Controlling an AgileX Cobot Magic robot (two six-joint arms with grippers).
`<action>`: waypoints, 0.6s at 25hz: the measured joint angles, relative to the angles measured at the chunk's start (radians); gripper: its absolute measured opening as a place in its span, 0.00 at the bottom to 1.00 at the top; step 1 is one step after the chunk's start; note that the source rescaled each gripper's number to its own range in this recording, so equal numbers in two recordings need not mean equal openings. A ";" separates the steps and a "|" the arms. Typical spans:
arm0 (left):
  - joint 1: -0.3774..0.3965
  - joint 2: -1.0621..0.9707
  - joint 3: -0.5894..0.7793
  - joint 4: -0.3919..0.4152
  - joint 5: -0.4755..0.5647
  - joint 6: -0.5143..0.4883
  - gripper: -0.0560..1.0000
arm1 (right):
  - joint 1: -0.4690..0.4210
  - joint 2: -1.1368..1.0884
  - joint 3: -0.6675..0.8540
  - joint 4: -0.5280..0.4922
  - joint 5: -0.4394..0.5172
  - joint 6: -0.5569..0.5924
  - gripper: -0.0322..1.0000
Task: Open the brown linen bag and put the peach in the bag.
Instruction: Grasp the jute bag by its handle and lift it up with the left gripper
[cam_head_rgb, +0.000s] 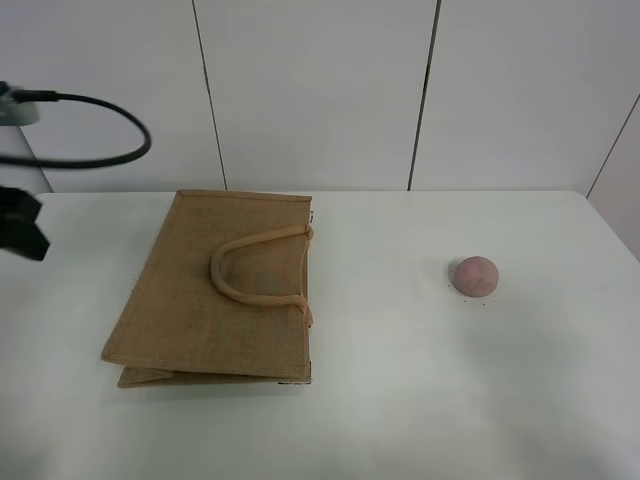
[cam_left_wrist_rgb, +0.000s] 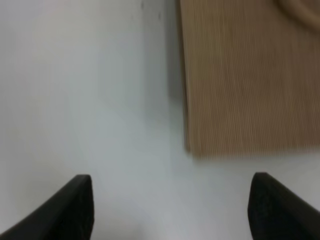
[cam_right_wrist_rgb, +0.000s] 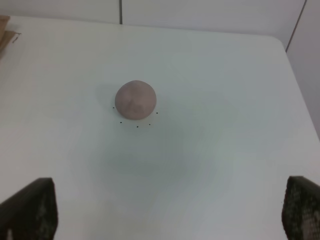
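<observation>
Right at the starting line here, judging by how things lie: the brown linen bag (cam_head_rgb: 215, 290) is flat on its side on the white table (cam_head_rgb: 420, 400), left of centre, gussets folded in and its mouth pressed shut, with the pale loop handle (cam_head_rgb: 216, 272) lying across the top face. Nothing about it reads as opened. The peach (cam_head_rgb: 475, 276) sits alone on the bare tabletop well off to the right, well apart from the bag and touching nothing else. So neither half of the job is done: the bag has to be opened up, and the fruit has to be picked up and carried across into it. Over to the arms. The left gripper (cam_left_wrist_rgb: 170, 200) has its two dark fingers spread wide with nothing between them, and it hangs over empty table just beside one corner of the bag, not touching the weave. From the high camera only a dark piece of the left arm (cam_head_rgb: 20, 225) shows at the far left edge. The right gripper (cam_right_wrist_rgb: 170, 200) is likewise spread apart and empty, looking down at the peach ahead of it, clear of the fruit; the right arm does not appear in the high view at all. The likely opening play is the left side working a handle or the mouth edge, while the right side lines up on the fruit.
</observation>
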 joint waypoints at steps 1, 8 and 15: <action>0.000 0.065 -0.050 0.000 -0.014 0.000 1.00 | 0.000 0.000 0.000 0.000 0.000 0.000 1.00; 0.000 0.502 -0.406 -0.015 -0.027 -0.019 1.00 | 0.000 0.000 0.000 0.000 0.000 0.000 1.00; -0.068 0.716 -0.587 -0.063 0.019 -0.109 1.00 | 0.000 0.000 0.000 0.000 0.000 0.000 1.00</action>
